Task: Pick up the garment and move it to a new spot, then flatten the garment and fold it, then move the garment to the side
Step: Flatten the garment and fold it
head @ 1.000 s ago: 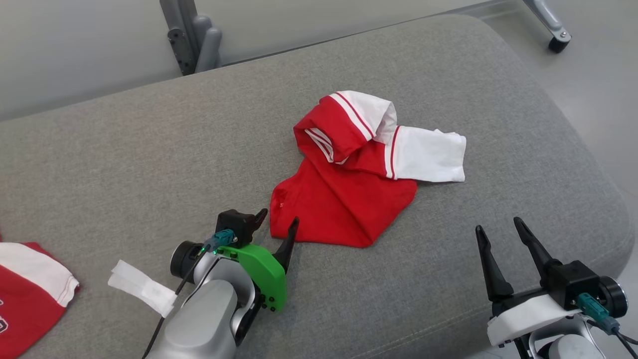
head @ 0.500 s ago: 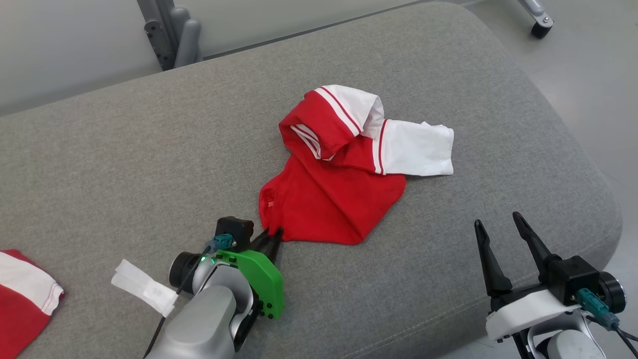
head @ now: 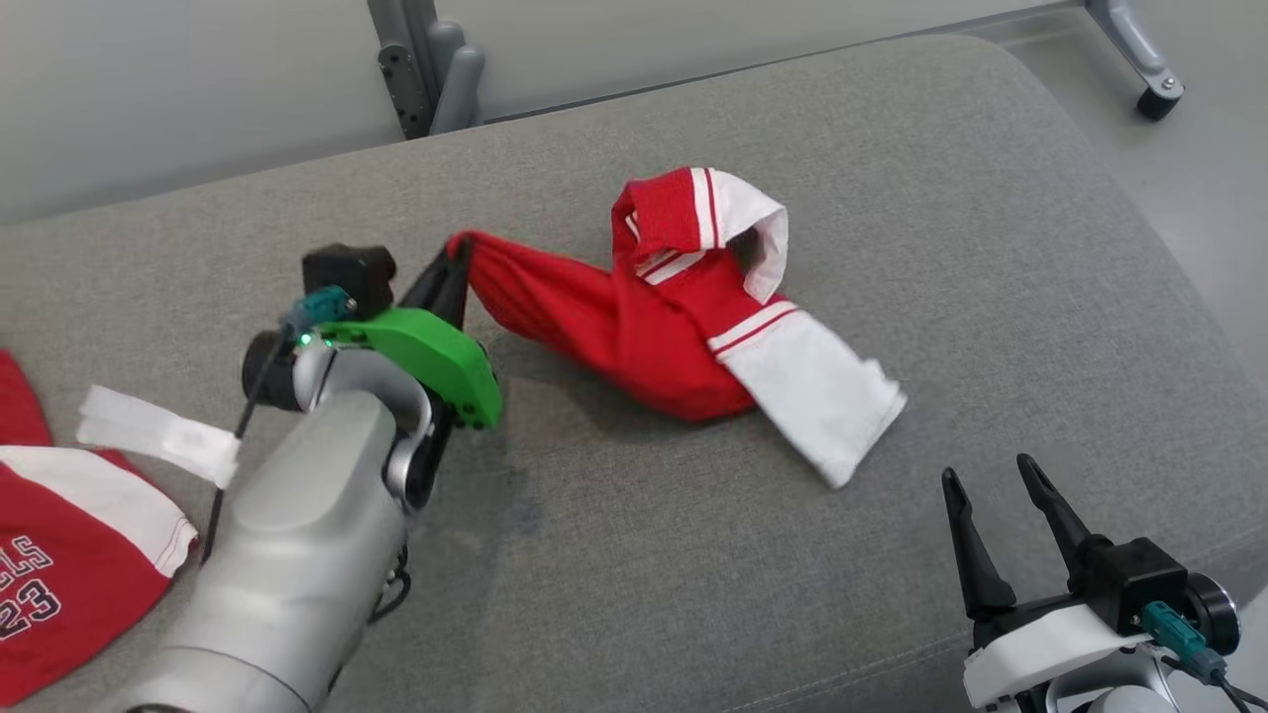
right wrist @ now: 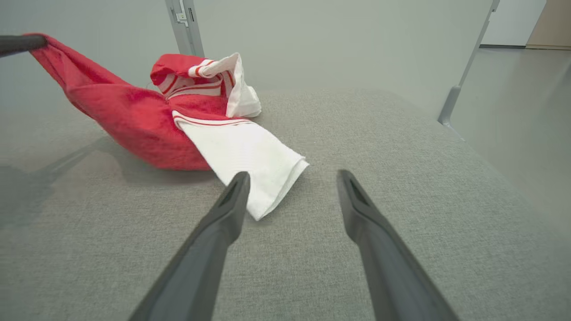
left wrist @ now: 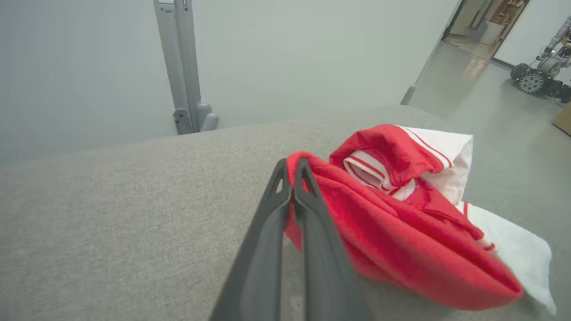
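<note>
The garment [head: 644,322] is a red shirt with white, red-striped sleeves, bunched on the grey cushion [head: 693,555]. My left gripper [head: 458,250] is shut on a red corner of it and holds that corner up off the cushion, so the cloth stretches from the fingertips down to the heap. The left wrist view has the same pinch, the garment [left wrist: 401,232] trailing right from my left gripper [left wrist: 292,167]. My right gripper [head: 994,473] stands open at the lower right, apart from the cloth. From the right wrist, a white sleeve [right wrist: 245,165] lies just ahead of my right gripper [right wrist: 291,176].
A second red and white shirt [head: 59,555] with printed numbers lies at the cushion's left edge. A grey metal post [head: 428,61] stands behind the cushion, and a castor leg [head: 1139,59] at the far right. The cushion's rounded right edge drops to the floor.
My left gripper closed on the garment's near red corner, then lifted and pulled it up and to the left, dragging the cloth out. The head camera shifted too. My right gripper stayed open.
</note>
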Controlling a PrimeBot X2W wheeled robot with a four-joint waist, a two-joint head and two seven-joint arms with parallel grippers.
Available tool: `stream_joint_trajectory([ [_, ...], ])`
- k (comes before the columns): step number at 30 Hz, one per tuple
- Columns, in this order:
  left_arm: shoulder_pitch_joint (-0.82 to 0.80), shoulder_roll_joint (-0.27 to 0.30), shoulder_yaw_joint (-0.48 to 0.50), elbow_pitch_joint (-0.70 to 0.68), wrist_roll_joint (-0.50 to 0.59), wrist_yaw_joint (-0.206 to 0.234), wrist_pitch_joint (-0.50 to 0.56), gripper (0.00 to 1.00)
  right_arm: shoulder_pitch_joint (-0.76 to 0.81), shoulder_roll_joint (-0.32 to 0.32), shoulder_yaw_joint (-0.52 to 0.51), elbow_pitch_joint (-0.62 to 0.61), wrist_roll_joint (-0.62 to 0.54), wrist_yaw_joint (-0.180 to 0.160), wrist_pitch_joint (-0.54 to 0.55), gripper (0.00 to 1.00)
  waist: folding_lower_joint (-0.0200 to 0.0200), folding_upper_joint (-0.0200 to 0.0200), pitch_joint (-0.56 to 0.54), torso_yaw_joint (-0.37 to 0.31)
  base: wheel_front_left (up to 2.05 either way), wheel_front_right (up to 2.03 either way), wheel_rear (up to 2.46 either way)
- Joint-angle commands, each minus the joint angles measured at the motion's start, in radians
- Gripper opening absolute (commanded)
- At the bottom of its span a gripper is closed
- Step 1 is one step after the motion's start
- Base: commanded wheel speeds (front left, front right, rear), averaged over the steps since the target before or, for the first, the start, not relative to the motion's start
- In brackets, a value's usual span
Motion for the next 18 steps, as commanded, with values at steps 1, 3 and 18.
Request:
stream_joint_trajectory([
  [1,-0.029,0.008,0.014,-0.01,-0.014,0.011,-0.004,0.0,0.007,0.001,0.001,-0.003,0.002,-0.001,-0.003,1.0,0.0,0.0,-0.017,0.027,0.0,0.0,0.0],
  [3,-0.076,0.023,0.036,-0.031,-0.019,0.025,-0.004,0.0,0.003,0.004,0.008,-0.002,0.002,-0.001,-0.003,1.0,0.0,0.0,-0.021,0.041,0.0,0.0,0.0],
  [18,-0.103,0.085,0.084,-0.072,-0.036,0.134,0.033,0.0,-0.005,-0.002,0.023,0.008,0.006,-0.001,-0.003,1.0,0.0,0.0,-0.044,0.052,0.0,0.0,0.0],
])
